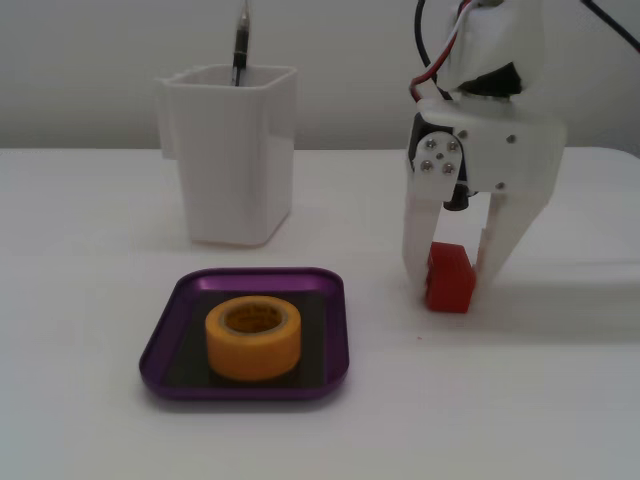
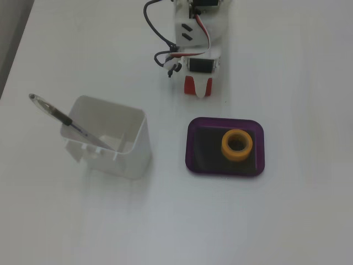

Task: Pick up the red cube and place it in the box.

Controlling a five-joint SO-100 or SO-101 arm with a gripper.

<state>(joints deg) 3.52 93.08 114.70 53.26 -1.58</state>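
The red cube stands on the white table to the right of the box in a fixed view, and above the box in the other fixed view. My gripper points straight down over it, with one white finger tight against each side of the cube; it also shows in the other fixed view. The cube's base still rests on the table. The box is a shallow purple tray in front of the cup, also seen in the other fixed view.
A yellow-orange tape roll sits in the middle of the box. A tall white square cup holding a pen stands behind the box. Bare table lies between the cube and the box.
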